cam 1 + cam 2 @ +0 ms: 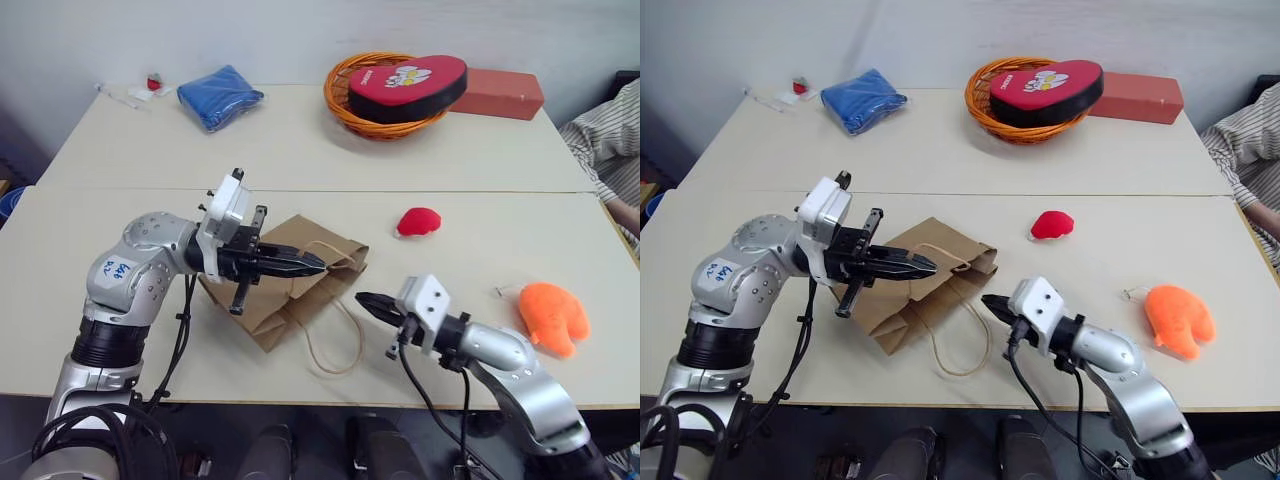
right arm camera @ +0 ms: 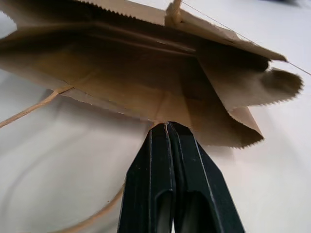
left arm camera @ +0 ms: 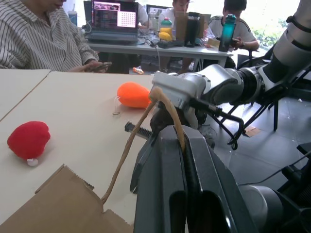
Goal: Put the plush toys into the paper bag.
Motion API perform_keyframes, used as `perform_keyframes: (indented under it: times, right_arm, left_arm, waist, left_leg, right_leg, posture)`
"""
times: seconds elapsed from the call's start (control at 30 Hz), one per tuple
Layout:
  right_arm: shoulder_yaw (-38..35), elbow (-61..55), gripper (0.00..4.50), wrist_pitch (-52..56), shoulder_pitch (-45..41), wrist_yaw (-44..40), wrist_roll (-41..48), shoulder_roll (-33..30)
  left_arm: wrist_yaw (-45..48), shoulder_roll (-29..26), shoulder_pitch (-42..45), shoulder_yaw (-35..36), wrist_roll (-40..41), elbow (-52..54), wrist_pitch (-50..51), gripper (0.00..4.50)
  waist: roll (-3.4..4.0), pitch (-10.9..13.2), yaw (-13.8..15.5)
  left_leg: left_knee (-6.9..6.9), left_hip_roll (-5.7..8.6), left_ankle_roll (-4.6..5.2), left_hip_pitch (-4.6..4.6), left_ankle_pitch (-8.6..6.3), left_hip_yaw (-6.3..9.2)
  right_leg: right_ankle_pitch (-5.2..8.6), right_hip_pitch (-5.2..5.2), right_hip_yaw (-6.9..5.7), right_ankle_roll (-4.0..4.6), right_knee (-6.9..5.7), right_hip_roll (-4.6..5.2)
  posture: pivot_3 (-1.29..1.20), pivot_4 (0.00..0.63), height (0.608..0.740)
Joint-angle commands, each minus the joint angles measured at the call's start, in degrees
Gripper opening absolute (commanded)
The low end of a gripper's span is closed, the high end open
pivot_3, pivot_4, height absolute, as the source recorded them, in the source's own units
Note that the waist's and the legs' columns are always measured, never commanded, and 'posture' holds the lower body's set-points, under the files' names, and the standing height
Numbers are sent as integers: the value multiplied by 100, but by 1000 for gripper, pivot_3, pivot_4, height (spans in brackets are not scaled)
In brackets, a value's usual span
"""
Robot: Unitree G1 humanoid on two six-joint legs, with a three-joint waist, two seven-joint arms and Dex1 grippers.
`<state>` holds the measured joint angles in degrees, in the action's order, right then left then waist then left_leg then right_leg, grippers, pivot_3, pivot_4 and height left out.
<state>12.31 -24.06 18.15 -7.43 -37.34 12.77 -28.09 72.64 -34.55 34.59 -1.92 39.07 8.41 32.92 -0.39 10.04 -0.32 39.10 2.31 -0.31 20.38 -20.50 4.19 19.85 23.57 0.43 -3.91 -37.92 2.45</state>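
Now the left gripper (image 1: 318,265) pinches the paper bag (image 1: 285,290)'s twine handle (image 3: 141,131); right gripper (image 1: 362,300), closed, just beside it.

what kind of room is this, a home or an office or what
Probably a shared office or lab. Behind the work table, people sit at a desk with a laptop and drink bottles; another person in a striped shirt sits alongside.

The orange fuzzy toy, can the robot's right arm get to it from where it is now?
Probably yes. The orange plush toy lies in the open on the table just beside the right arm, nothing blocking it. But the right end effector is shut and points away, at the paper bag, so it must swing back.
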Motion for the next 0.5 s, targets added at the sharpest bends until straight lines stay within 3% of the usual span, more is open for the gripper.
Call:
perform_keyframes:
  times: [0.03,0.5]
  right_arm:
    - [280,313,33,-260,-470,-150,-188,185]
    - [826,1856,33,-521,-1506,-257,-759,879]
  left_arm:
    - [-194,4,-144,157,211,431,112,0]
    - [-519,198,-9,184,302,454,269,0]
  waist:
    - [0,0,-7]
    - [0,0,-8]
  left_leg:
    - [-2,0,-1,0,0,0]
    - [-1,3,-2,2,1,0]
  right_leg:
    - [0,2,1,0,-2,-1]
    - [0,3,-1,0,1,2]
  posture:
    - [0,150,740]
    - [0,150,740]
